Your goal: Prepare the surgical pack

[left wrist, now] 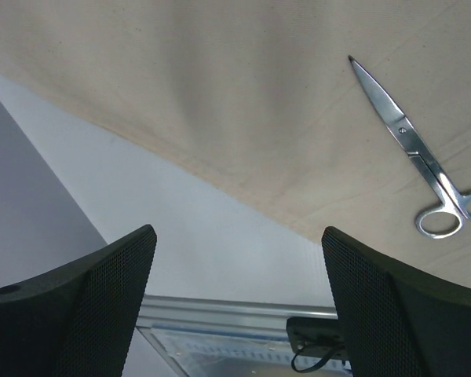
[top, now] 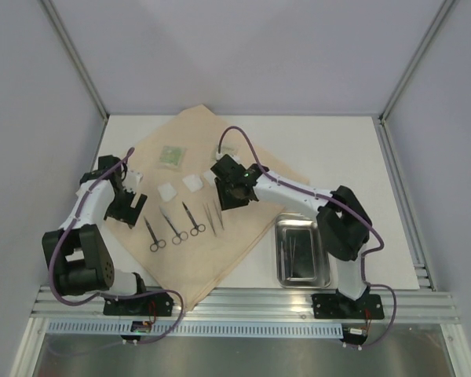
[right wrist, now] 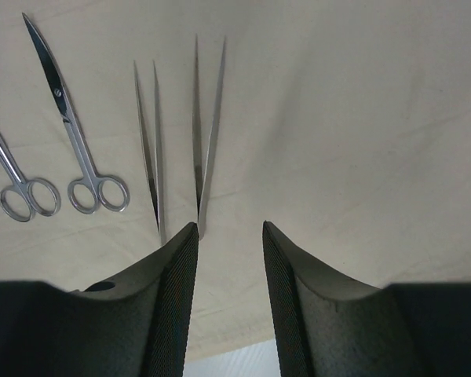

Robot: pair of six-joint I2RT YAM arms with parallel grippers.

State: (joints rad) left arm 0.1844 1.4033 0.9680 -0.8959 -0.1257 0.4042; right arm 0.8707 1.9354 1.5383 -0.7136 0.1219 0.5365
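Observation:
The tan cloth sheet (top: 247, 224) lies spread on the table. On it are three scissors (top: 173, 227), two tweezers (top: 217, 215), white pads (top: 193, 182) and a green packet (top: 171, 156). The steel tray (top: 322, 271) sits on the table to the right of the cloth, with a thin metal piece inside. My left gripper (top: 129, 203) is open and empty at the cloth's left edge; one pair of scissors (left wrist: 412, 149) shows in its view. My right gripper (right wrist: 229, 228) is open and empty over the cloth (right wrist: 337, 141), just right of the tweezers (right wrist: 206, 133).
The bare white table (left wrist: 180, 228) lies beside the cloth's left edge. An aluminium rail (top: 243, 302) runs along the near edge by the arm bases. Grey walls enclose the table on the left, right and back.

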